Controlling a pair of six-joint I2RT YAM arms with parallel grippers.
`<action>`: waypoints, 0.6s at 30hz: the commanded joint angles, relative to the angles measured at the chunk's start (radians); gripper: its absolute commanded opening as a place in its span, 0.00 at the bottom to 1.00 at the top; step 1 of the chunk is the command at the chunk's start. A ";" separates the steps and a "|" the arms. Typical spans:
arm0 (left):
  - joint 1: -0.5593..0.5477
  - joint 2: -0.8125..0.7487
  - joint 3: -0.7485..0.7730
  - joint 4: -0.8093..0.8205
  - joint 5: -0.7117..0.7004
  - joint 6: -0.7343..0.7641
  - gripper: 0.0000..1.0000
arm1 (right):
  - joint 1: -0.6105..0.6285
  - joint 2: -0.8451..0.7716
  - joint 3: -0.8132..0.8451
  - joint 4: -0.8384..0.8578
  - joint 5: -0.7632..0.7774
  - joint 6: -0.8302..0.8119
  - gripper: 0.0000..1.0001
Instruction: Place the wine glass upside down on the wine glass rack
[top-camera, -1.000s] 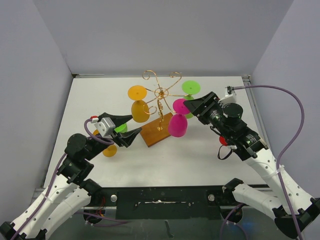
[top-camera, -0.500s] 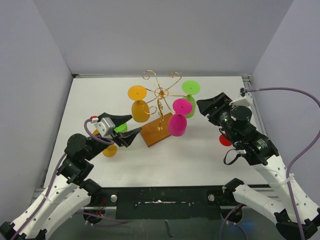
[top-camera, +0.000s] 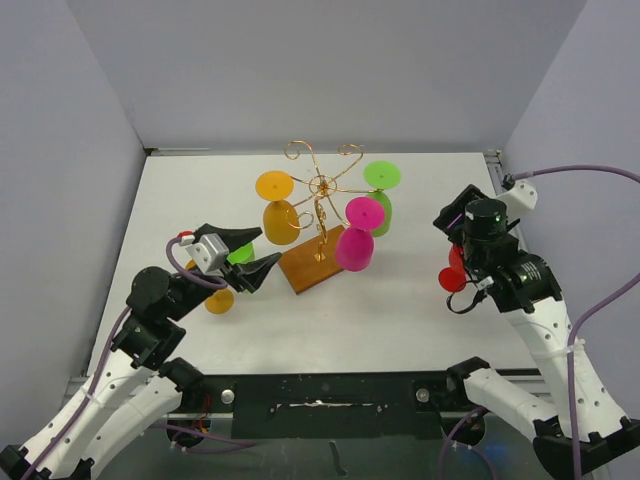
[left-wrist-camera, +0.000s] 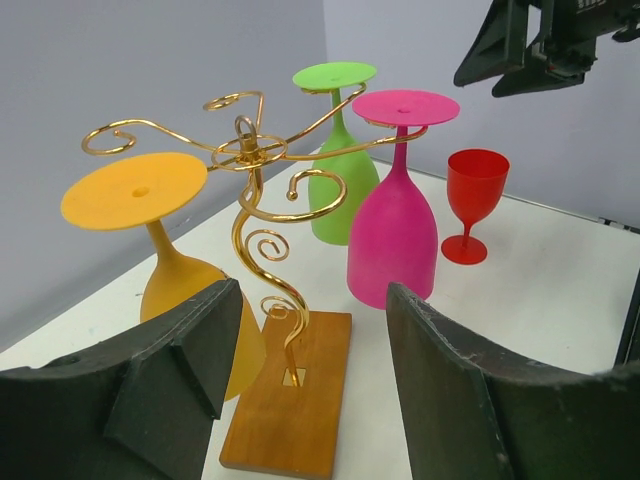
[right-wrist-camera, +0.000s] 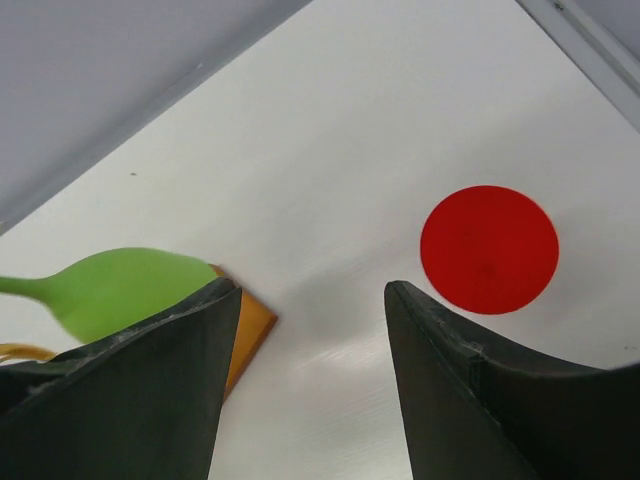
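No legible text, label, brand mark, number or sign appears in any of the three views.

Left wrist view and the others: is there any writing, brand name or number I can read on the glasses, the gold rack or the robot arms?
None: no text can be read in any view.
The rack and its wooden base are plain.
The orange glass, green glass, pink glass and red glass bear no print.
The left arm and right arm show no legible label.
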 joint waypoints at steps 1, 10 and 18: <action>0.003 -0.008 0.060 0.026 -0.019 0.004 0.58 | -0.144 0.035 -0.028 0.014 -0.129 -0.124 0.60; 0.003 -0.032 0.039 0.032 -0.054 0.006 0.58 | -0.352 0.133 -0.153 0.041 -0.320 -0.185 0.57; 0.003 -0.065 0.017 0.044 -0.066 0.007 0.58 | -0.403 0.235 -0.202 0.090 -0.369 -0.216 0.38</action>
